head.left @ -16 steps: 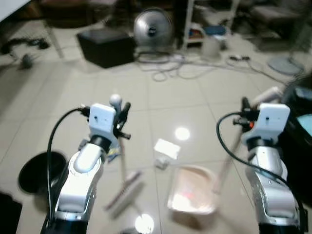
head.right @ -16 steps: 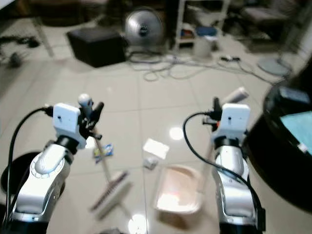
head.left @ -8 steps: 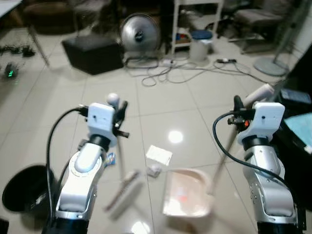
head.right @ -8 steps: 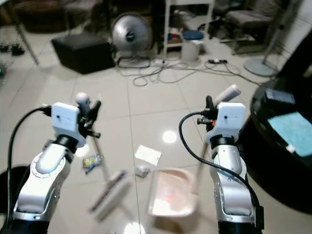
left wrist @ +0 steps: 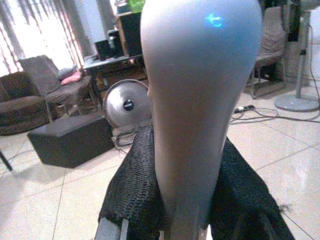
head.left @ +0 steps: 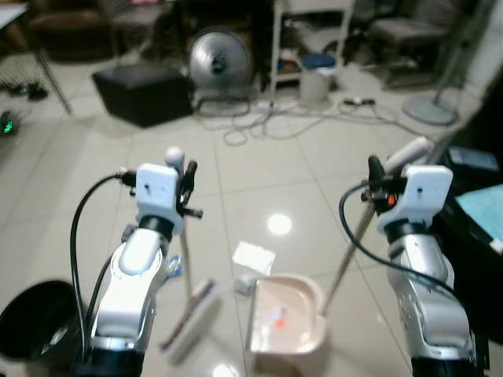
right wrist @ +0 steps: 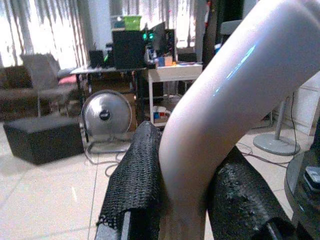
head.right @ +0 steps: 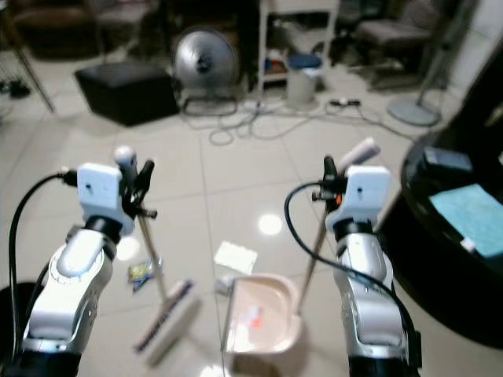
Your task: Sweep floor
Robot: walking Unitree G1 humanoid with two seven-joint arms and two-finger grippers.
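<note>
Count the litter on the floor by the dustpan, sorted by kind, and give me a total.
White paper sheet: 1
Small white crumpled scrap: 1
Colourful wrapper: 1
Total: 3

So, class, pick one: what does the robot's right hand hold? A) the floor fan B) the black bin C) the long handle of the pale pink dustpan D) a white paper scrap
C: the right hand is shut on the long pale handle that runs down to the pale pink plastic dustpan on the tiled floor.
</note>
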